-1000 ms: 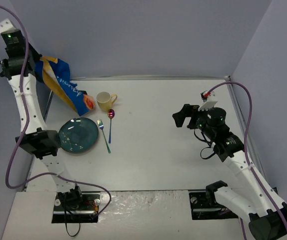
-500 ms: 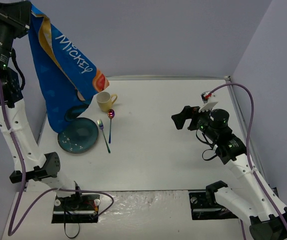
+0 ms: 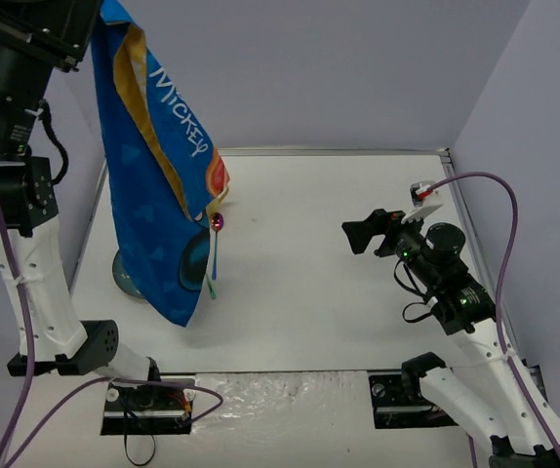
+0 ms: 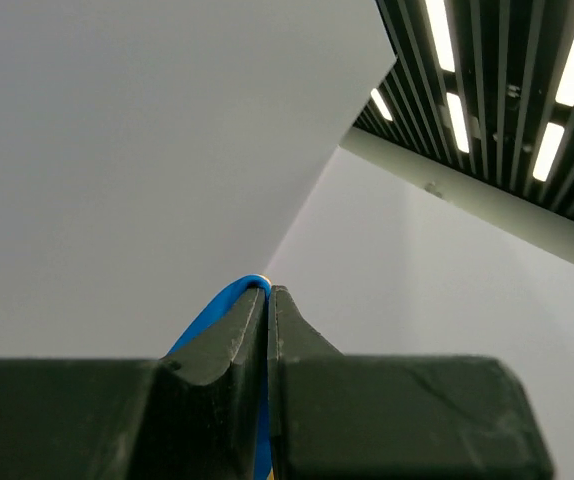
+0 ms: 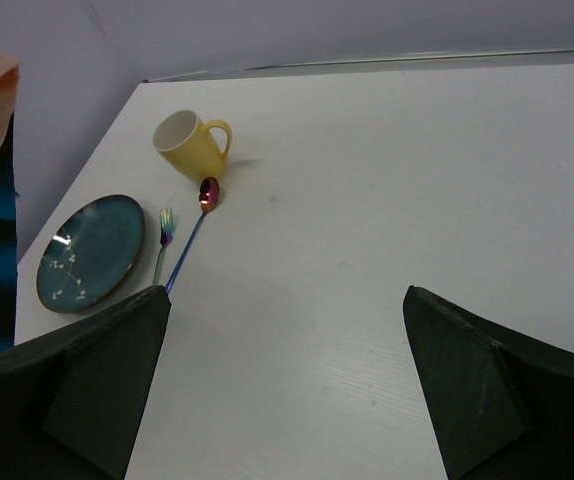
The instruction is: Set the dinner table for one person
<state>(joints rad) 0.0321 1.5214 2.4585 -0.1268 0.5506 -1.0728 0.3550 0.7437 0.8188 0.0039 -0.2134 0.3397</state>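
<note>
My left gripper (image 3: pixel 97 18) is raised high at the far left, shut on the top edge of the blue Mickey-print placemat (image 3: pixel 158 185). The cloth hangs full length over the left of the white dinner table (image 3: pixel 339 185). In the left wrist view the jaws (image 4: pixel 267 290) pinch a blue fold (image 4: pixel 217 305). The right wrist view shows a yellow mug (image 5: pixel 189 143), pink spoon (image 5: pixel 207 193), fork (image 5: pixel 164 235) and teal plate (image 5: pixel 91 252) on the table. My right gripper (image 3: pixel 373 232) hovers open at the right, holding nothing.
From above, the hanging cloth hides the mug and most of the plate; only the spoon (image 3: pixel 217 222) and a sliver of plate (image 3: pixel 121 276) show. Grey walls close in the table's back and sides. The arms' bases sit at the near edge.
The left arm has lifted the placemat higher and to the right, so it has unfurled and now hangs in front of the plate and mug. The right arm shifted slightly.
</note>
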